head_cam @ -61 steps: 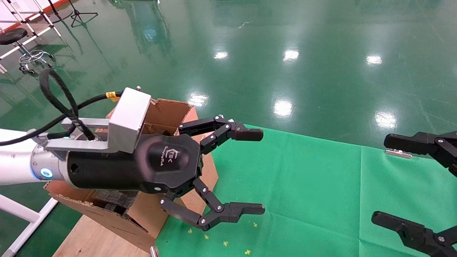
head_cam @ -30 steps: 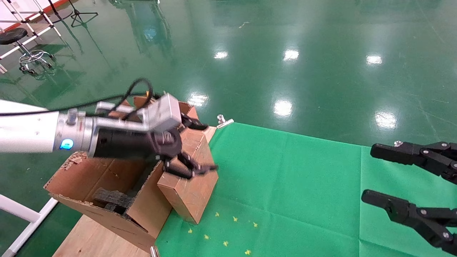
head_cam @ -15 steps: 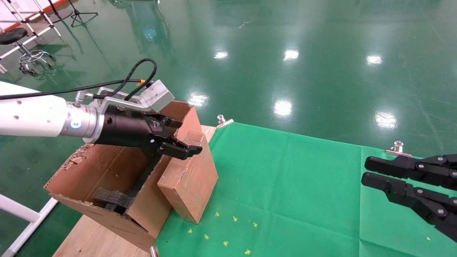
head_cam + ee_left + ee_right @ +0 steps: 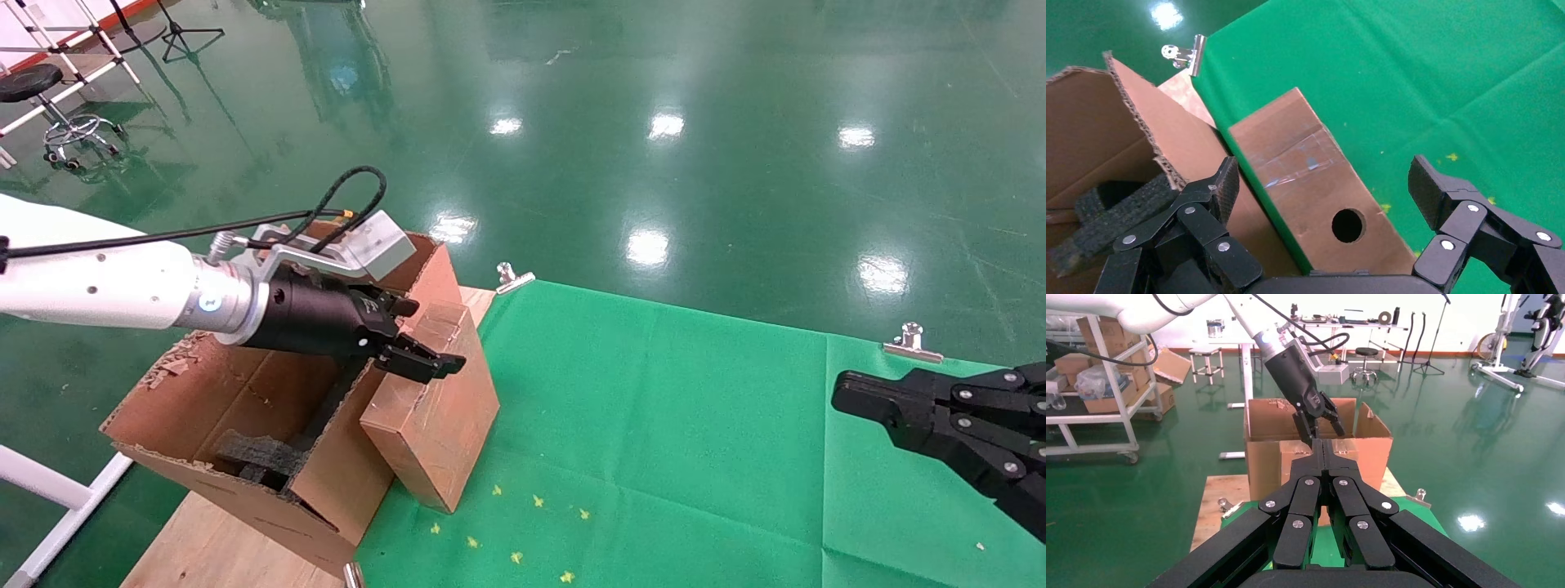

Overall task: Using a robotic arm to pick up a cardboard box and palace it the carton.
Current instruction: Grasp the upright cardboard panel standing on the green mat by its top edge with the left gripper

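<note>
The small brown cardboard box (image 4: pixel 437 425) stands upright on the green cloth, just beside the carton (image 4: pixel 229 392). In the left wrist view the box (image 4: pixel 1303 177) has tape and a round hole on its top face. My left gripper (image 4: pixel 425 335), on the white robotic arm (image 4: pixel 90 290), is open just above the box's upper end. Its fingers (image 4: pixel 1225 184) stand wide apart on either side of the box, one by the carton's flap (image 4: pixel 1138 122). My right gripper (image 4: pixel 858 400) is shut and empty over the cloth at the right. It also shows in the right wrist view (image 4: pixel 1322 447).
Black foam pieces (image 4: pixel 253 457) lie inside the carton. The green cloth (image 4: pixel 695 425) covers the table, held by metal clips (image 4: pixel 513 278) at its far edge. A wooden board (image 4: pixel 204 547) lies under the carton. Shiny green floor lies beyond.
My left gripper came down from close to the camera to the top of the small box beside the carton. My right gripper went from open to shut.
</note>
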`<control>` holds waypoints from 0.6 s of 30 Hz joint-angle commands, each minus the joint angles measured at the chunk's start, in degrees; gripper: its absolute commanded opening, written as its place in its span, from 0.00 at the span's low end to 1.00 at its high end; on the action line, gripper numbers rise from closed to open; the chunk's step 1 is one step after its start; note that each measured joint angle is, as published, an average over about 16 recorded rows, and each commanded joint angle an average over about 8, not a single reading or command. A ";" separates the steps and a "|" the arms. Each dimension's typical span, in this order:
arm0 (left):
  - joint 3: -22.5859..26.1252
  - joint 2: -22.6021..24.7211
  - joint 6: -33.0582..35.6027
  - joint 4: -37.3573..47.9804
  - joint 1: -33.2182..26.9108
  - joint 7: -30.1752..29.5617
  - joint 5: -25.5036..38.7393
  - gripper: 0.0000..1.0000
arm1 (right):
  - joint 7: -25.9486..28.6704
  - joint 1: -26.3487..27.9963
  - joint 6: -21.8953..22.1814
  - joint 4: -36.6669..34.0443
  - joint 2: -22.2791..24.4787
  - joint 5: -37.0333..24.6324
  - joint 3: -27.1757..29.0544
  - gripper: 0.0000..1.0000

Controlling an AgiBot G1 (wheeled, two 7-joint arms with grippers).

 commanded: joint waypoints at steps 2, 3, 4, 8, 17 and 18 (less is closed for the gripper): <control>0.42 0.32 -0.17 -0.02 0.38 -0.32 0.75 1.00 | 0.00 0.00 0.00 0.00 0.00 0.00 0.00 0.00; 0.53 0.35 -0.25 -0.02 0.61 -0.45 0.92 1.00 | 0.00 0.00 0.00 0.00 0.00 0.00 0.00 0.00; 0.63 0.35 -0.32 -0.02 0.84 -0.58 1.06 1.00 | 0.00 0.00 0.00 0.00 0.00 0.00 0.00 0.00; 0.85 0.21 -0.74 -0.02 1.67 -1.05 1.54 1.00 | 0.00 0.00 0.00 0.00 0.00 0.00 0.00 0.00; 0.83 -0.13 -1.87 -0.05 2.18 -0.68 2.36 0.57 | 0.00 -0.01 0.01 -0.01 0.01 0.01 0.00 0.72; 0.83 -0.14 -1.95 -0.05 2.18 -0.62 2.42 0.45 | 0.00 -0.01 0.01 -0.01 0.01 0.01 0.00 0.84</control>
